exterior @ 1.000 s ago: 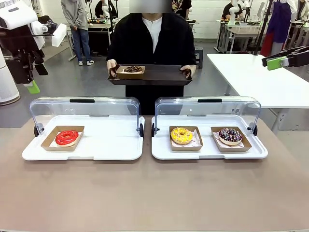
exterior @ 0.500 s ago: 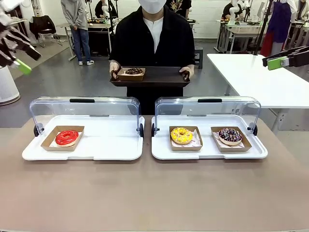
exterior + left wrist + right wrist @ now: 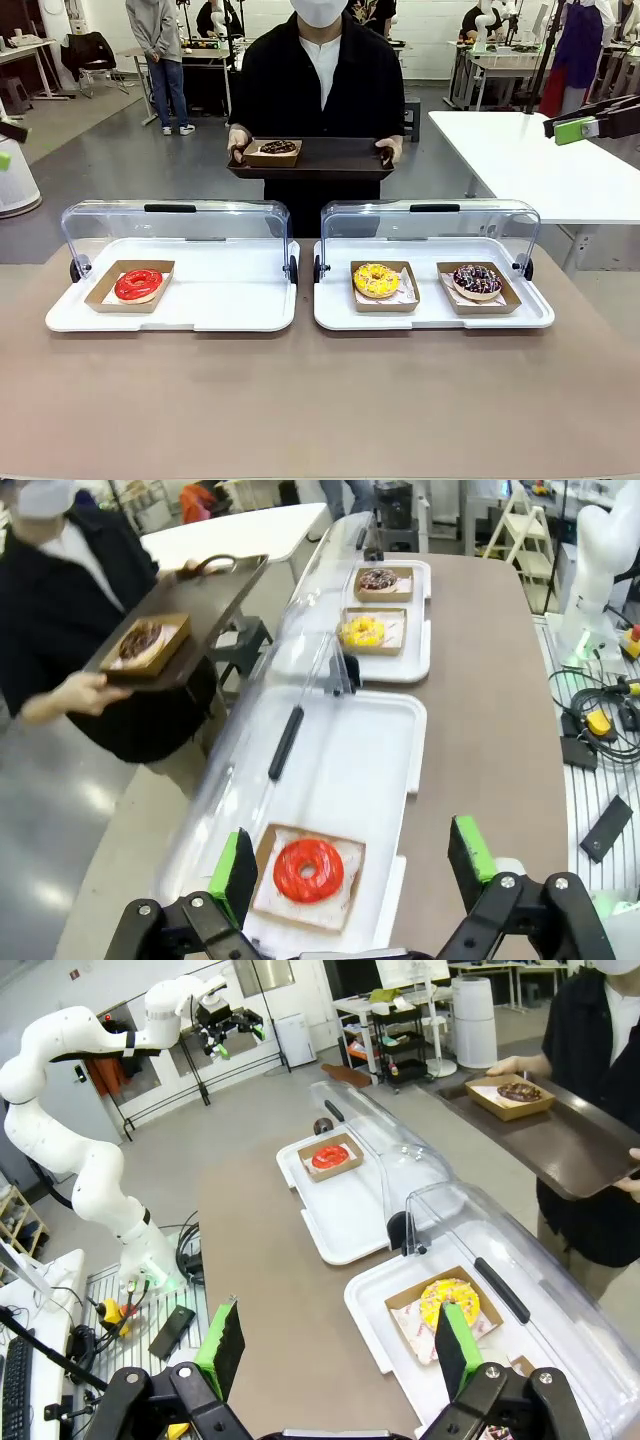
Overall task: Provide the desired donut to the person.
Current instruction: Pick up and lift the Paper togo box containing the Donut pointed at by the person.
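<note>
The person stands at the far side holding a dark tray with a chocolate donut in a card box on it. A red donut lies in the left white tray. A yellow donut and a sprinkled chocolate donut lie in the right white tray. My left gripper hangs open high and out to the left of the red donut, holding nothing. My right gripper is open and holds nothing, high beside the yellow donut; it shows at the right edge.
Both trays have clear hinged lids standing open at the back. The brown table is bare in front of the trays. A white table stands at the right. Cables and boxes lie beside the left arm's base.
My left arm has swung up and out to the left, leaving just a tip at the picture's left edge. The right gripper and the person's tray have hardly moved.
</note>
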